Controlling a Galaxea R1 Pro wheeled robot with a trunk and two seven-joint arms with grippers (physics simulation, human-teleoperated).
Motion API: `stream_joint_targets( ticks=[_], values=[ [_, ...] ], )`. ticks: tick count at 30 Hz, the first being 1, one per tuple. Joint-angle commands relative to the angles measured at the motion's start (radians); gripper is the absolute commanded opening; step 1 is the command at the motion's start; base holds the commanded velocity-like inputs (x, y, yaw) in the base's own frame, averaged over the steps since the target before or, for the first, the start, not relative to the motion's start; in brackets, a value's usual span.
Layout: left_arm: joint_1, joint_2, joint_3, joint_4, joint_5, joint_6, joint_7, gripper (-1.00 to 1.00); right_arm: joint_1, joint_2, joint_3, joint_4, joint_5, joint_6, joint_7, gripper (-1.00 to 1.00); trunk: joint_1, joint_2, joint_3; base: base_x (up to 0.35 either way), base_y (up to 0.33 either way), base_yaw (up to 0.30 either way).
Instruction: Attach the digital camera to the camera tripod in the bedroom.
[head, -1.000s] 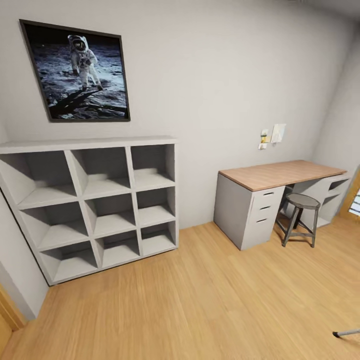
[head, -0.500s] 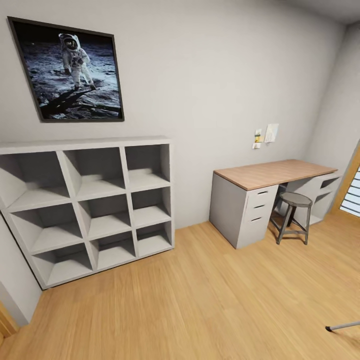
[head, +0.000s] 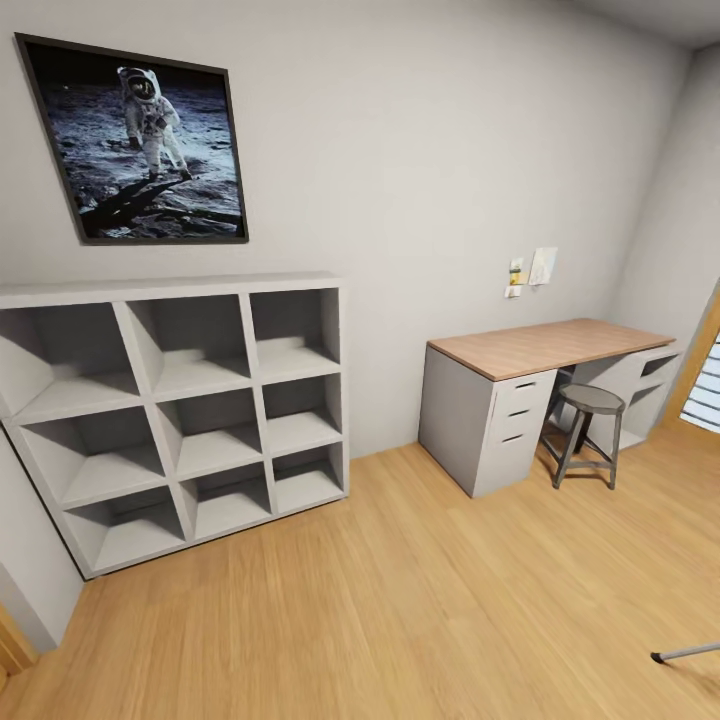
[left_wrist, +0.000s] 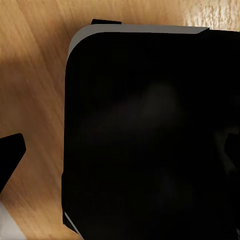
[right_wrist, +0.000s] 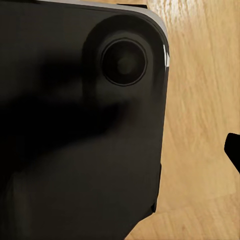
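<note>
Bedroom: pale grey walls, wood plank floor (head: 420, 600). Left of frame, grey cube shelf (head: 180, 400) beneath a framed astronaut picture (head: 140, 145). Right, wood-topped bench (head: 545, 345) with drawers, round stool (head: 588, 430) tucked against it. Lower right edge: one slim silver leg of the camera tripod (head: 688, 652), black-footed, on the floor. Pincer state: cannot tell; wrist views show a black robot body (left_wrist: 150, 140) over the floor.

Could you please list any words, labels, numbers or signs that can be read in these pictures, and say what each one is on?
None can be read.
Small notes pinned on the wall above the desk: too small and blurred to tell whether they carry writing.
Framed astronaut picture above the shelf unit: an image, no legible caption.
Desk drawers: plain fronts with handles, no labels.
Both wrist views: dark robot body over the wood floor, no markings.
</note>
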Motion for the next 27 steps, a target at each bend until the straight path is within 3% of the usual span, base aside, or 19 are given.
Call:
stream_joint_targets(
  ticks=[1, 16, 27],
  values=[
    [0.000, 0.000, 0.000, -0.001, 0.008, -0.002, 0.000, 1.00, 0.000, 0.000, 0.001, 0.000, 0.002, -0.003, 0.000, 1.00, 0.000, 0.000, -0.001, 0.000, 0.000, 0.000],
    [0.000, -0.001, 0.002, -0.001, 0.008, -0.002, 0.003, 1.00, 0.000, 0.000, 0.001, 0.000, 0.002, -0.003, 0.000, 1.00, 0.000, 0.000, -0.001, 0.000, 0.011, 0.000],
    [0.000, -0.001, 0.003, -0.001, 0.008, -0.002, 0.005, 1.00, 0.000, 0.000, 0.001, 0.000, 0.002, -0.003, 0.000, 1.00, 0.000, 0.000, -0.001, 0.000, 0.245, 0.000]
  ],
)
